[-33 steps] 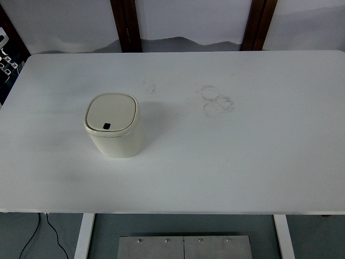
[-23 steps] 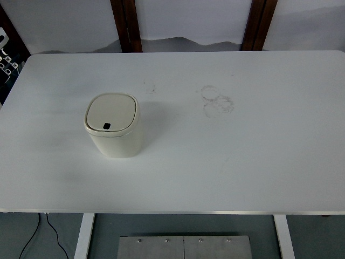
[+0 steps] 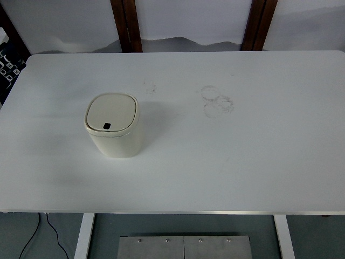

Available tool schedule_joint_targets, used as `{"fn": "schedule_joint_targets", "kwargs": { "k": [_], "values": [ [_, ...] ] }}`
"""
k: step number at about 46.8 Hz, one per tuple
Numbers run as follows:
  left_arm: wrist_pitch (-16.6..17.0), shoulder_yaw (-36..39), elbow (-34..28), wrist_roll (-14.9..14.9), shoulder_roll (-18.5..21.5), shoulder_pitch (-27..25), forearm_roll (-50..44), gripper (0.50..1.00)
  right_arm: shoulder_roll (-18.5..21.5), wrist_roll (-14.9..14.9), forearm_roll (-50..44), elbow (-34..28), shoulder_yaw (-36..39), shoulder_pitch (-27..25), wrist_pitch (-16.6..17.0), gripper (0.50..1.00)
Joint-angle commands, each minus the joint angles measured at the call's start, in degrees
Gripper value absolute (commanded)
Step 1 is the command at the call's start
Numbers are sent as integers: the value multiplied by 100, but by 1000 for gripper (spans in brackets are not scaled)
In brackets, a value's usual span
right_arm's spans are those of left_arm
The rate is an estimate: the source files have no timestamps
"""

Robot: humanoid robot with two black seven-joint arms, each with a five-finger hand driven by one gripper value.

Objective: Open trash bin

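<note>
So the trash bin [image 3: 112, 129] is parked on the left half of the white table [image 3: 259, 156], roughly midway between the near and far edges and a fair bit in from the left edge. It's a small cream thing with rounded corners, standing upright, so its long axis runs straight up from the tabletop. The lid [image 3: 111, 113] is shut flat on top. A little dark button or latch [image 3: 107, 126] can be seen on the lid's near side, so the front of the bin is pointed toward the near edge of the table, maybe turned a hair to the left.

Room-wise, tons of it. Nothing is touching the bin, and bare tabletop is left on every side. The whole right half is open apart from some faint ring-shaped smudges [image 3: 217, 101] near the middle toward the far edge, well apart from the bin, plus a smaller faint scuff [image 3: 149, 87] just beyond the bin.

Only the left robot hand is in the head view, at the far left edge, so nothing can be said about the right one's fingers, spread or curled.

Past the far edge, two dark wooden posts [image 3: 126, 25] are seen against a pale wall. Under the near edge, the white table legs [image 3: 83, 237] and a grey metal plate [image 3: 184, 247] show.
</note>
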Motion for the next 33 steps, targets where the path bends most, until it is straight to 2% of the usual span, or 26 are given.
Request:
{"fn": "schedule_joint_targets", "kwargs": {
  "k": [1, 28, 33],
  "values": [
    [-3, -4, 0, -8, -9, 8, -9, 1000, 0, -7, 2, -2, 7, 0, 0, 995],
    [208, 22, -96, -8, 61, -54, -36, 1000, 0, 2, -6, 7, -1, 0, 0, 995],
    [278, 31, -324, 1, 140, -45, -36, 1000, 0, 2, 2, 7, -1, 0, 0, 995]
  ]
}}
